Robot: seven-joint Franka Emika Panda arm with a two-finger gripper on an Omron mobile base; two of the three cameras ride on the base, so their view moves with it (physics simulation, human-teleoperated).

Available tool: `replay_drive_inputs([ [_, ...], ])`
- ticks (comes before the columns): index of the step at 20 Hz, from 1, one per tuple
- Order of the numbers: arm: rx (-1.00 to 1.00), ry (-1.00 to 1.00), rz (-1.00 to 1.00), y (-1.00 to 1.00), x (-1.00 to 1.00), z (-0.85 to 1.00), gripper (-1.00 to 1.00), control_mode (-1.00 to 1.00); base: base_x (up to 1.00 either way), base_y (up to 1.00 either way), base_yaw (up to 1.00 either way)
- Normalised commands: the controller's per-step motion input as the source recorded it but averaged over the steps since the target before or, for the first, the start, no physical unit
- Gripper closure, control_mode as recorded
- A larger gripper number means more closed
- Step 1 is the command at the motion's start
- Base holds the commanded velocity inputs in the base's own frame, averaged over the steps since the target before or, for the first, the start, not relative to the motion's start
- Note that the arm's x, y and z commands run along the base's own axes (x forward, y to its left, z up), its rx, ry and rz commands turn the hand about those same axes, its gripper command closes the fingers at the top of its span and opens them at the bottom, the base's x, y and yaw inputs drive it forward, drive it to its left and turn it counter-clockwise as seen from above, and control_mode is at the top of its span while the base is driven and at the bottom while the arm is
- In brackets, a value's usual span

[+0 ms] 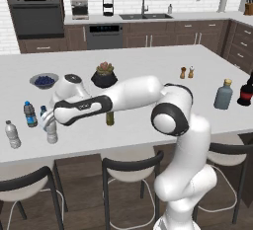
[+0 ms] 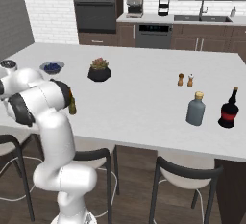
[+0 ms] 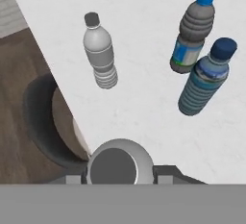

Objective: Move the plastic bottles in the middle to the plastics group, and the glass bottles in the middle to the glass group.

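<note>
— Whitish bottle [image 3: 121, 166], capped, sat between the gripper [image 3: 121, 176] fingertips [image 3: 166, 172], which were clamped on it near the counter [image 1: 148, 56] edge.
— And around it?
— Hand view showed three plastic bottles: grey-capped [image 3: 99, 57], blue-label [image 3: 193, 33], blue-tinted [image 3: 206, 78]. Left base view added the amber beer bottle [image 1: 109, 118] behind the forearm, plus the grey-blue bottle [image 1: 223, 95] far right.
</note>
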Motion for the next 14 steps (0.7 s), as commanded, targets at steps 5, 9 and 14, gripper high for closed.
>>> replay_drive_inputs([
  [5,0.02,0.0,0.0,0.3,0.4,-0.07,1.0,-1.0,0.0,0.0,0.0],
  [9,0.01,0.0,0.0,0.34,0.38,0.0,1.0,-1.0,0.0,0.0,0.0],
  [14,0.0,0.0,0.0,0.27,0.18,0.0,1.0,-1.0,0.0,0.0,0.0],
])
